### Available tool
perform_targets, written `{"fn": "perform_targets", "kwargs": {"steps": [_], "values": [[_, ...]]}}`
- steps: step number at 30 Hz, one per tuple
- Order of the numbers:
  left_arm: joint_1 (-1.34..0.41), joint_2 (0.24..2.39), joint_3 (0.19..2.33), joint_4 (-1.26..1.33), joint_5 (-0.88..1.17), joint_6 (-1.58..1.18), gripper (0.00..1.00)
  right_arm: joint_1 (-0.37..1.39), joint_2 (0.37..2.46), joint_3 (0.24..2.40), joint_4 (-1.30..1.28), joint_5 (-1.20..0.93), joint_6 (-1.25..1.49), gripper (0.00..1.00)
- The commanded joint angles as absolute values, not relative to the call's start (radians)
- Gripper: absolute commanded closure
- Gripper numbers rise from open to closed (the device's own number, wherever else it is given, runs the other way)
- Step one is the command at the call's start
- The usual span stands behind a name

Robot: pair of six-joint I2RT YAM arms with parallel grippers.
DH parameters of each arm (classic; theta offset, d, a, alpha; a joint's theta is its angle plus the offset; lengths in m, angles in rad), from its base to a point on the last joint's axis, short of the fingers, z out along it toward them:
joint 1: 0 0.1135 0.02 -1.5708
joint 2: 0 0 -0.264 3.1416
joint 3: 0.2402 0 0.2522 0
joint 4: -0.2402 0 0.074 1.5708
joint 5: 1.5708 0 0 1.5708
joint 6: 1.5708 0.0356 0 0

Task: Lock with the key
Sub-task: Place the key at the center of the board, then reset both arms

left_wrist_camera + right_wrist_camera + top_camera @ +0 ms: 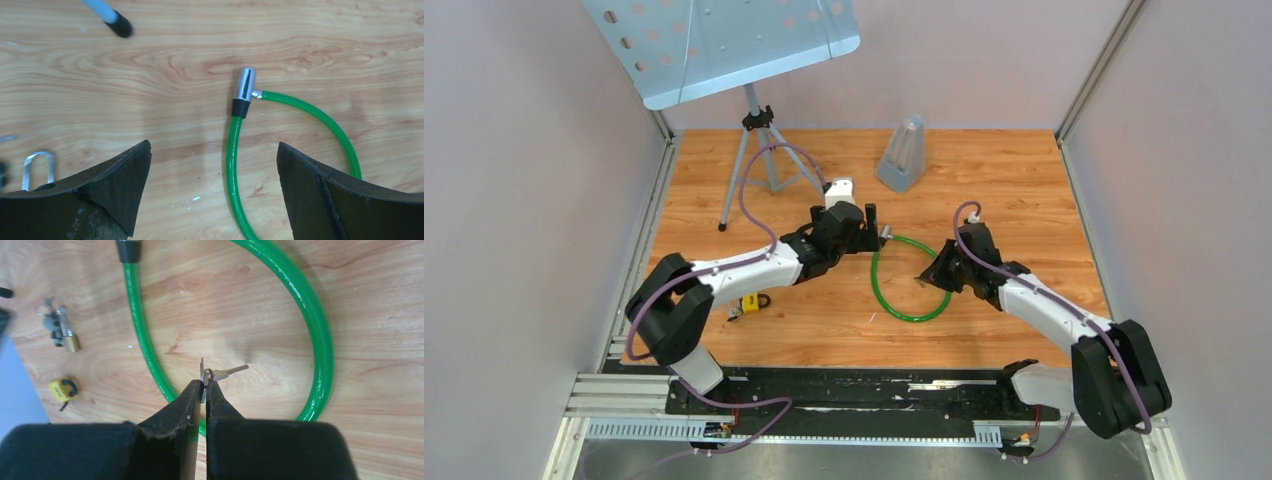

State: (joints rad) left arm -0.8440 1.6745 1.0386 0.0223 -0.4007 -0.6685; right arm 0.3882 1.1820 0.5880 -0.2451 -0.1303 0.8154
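A green cable lock (911,282) lies looped on the wooden floor. Its silver barrel head (245,85) with a black collar lies ahead of my left gripper (213,146). That gripper is open and hovers above the floor; the green cable (231,165) runs beneath the gap, touching neither finger. In the top view my left gripper (876,230) is at the loop's upper left end. My right gripper (205,385) is shut on a key ring inside the loop. One small silver key (233,371) sticks out to the right from its tips. From above, my right gripper (929,276) is over the loop's right side.
A brass padlock with keys (66,336) and a small yellow padlock (63,389) lie left of the loop. A music stand's tripod (754,165) stands at the back left, one foot (119,26) near my left gripper. A grey metronome (903,153) stands at the back.
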Motion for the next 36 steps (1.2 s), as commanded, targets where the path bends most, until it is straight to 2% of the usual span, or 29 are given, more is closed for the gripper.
{"fn": "perform_targets", "kwargs": {"steps": [1,4,6,8,10,13,15,22,28,36], "values": [[-0.851,1.53,1.051,-0.188,-0.532,-0.672,0.0,0.414,1.275,0.655,-0.187,-0.111,0.779,0.91],[-0.851,1.434,1.063,-0.307,-0.586,-0.688,0.0,0.42,1.327,0.69,-0.189,-0.104,0.761,0.81],[-0.851,1.365,1.06,-0.387,-0.615,-0.698,0.0,0.421,1.332,0.711,-0.205,-0.09,0.75,0.67],[-0.851,1.28,1.043,-0.455,-0.642,-0.722,0.0,0.423,1.307,0.726,-0.227,-0.06,0.744,0.45],[-0.851,1.176,1.014,-0.502,-0.64,-0.706,0.0,0.424,1.259,0.74,-0.262,-0.021,0.736,0.32],[-0.851,0.98,0.965,-0.565,-0.58,-0.68,0.0,0.422,1.138,0.76,-0.325,0.06,0.717,0.18],[-0.851,0.861,0.946,-0.614,-0.557,-0.675,0.0,0.422,1.056,0.775,-0.384,0.108,0.705,0.02],[-0.851,0.583,0.997,-0.864,-0.515,-0.617,0.0,0.421,0.706,0.874,-0.643,0.311,0.704,0.0],[-0.851,0.465,1.164,-1.108,-0.619,-0.623,0.0,0.423,0.395,0.979,-0.763,0.462,0.674,0.0],[-0.851,0.336,1.281,-1.251,-0.717,-0.569,0.0,0.422,0.232,1.067,-0.817,0.539,0.558,0.0]]}}
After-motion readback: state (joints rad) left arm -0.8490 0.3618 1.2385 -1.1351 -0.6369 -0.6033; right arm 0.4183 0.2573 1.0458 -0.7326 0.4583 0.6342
